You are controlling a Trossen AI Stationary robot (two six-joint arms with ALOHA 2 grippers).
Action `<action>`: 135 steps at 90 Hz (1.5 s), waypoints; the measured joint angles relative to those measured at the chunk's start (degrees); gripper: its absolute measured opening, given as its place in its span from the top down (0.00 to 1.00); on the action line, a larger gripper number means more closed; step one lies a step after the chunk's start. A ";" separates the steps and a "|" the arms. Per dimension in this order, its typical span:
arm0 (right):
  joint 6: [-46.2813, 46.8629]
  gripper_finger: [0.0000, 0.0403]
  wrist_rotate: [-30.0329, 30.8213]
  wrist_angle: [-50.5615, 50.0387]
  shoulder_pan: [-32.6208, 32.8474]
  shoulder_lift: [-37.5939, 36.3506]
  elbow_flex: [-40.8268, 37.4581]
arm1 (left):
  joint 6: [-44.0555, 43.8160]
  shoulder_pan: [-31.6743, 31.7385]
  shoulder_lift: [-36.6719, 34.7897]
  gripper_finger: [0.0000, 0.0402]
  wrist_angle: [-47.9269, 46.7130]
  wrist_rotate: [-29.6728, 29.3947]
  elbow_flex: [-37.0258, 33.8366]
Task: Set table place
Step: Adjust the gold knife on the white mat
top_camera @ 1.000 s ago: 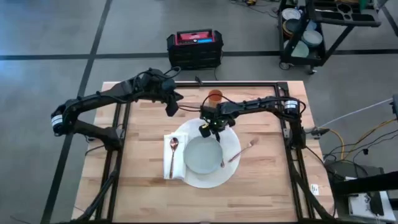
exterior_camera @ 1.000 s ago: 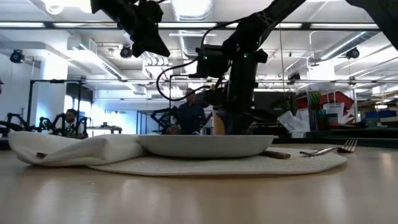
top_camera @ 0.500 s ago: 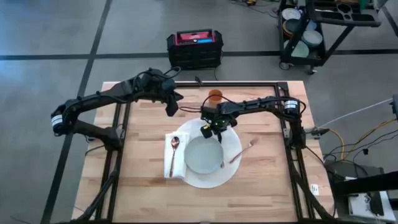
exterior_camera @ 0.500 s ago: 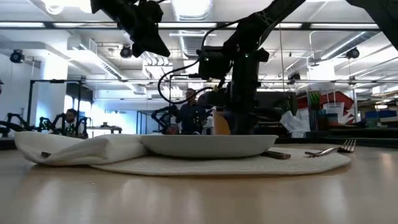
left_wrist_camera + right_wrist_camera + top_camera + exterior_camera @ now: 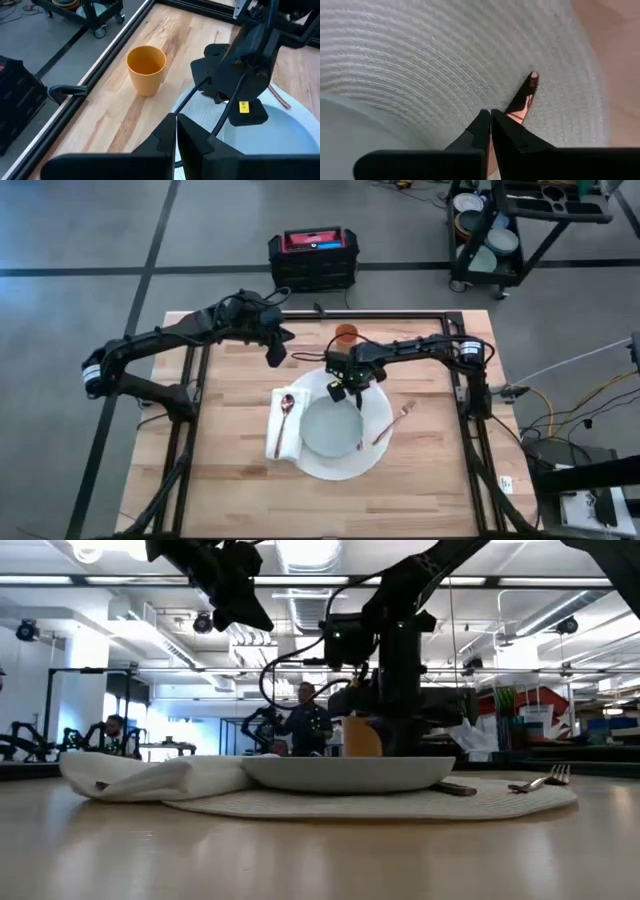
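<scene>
So the round white woven mat [image 5: 378, 448] sits about mid-table [image 5: 230, 490], a bit toward the right side, with a pale grey-green plate [image 5: 331, 427] on top of it. A folded white napkin [image 5: 282, 442] lies along the mat's left edge, overlapping it slightly, and a copper-coloured spoon [image 5: 285, 412] rests lengthwise on the napkin. On the mat's right side there's a fork [image 5: 392, 423] lying at an angle, tines pointing toward the table's right edge, partly hanging off the mat. A knife [image 5: 361, 438] lies tucked just beside the plate's right rim.

The right tool [image 5: 351, 391] is down low over the far part of the mat, right at the plate's far rim. From its wrist camera the two fingers [image 5: 485, 131] are pressed together, closed with nothing between them, right above the woven mat surface with the plate edge beside them.

The left tool [image 5: 276, 354] hangs up in the air over the far-left part of the table, well apart from the mat; its fingers [image 5: 175, 134] are closed too, nothing held.

An orange cup [image 5: 346, 335] stands upright near the table's far edge, just behind the right arm. In the low view a person [image 5: 305, 725] is visible way back in the room.
</scene>
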 joint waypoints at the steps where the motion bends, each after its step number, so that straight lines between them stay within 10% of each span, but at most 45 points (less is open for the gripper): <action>1: 0.03 1.00 0.09 -0.10 0.00 -0.13 0.00 | 0.04 0.00 0.00 1.00 0.00 0.00 0.00; 135: 3.56 1.00 3.59 -5.38 -0.13 0.04 -0.31 | 0.98 0.00 0.00 1.00 -0.01 0.04 0.00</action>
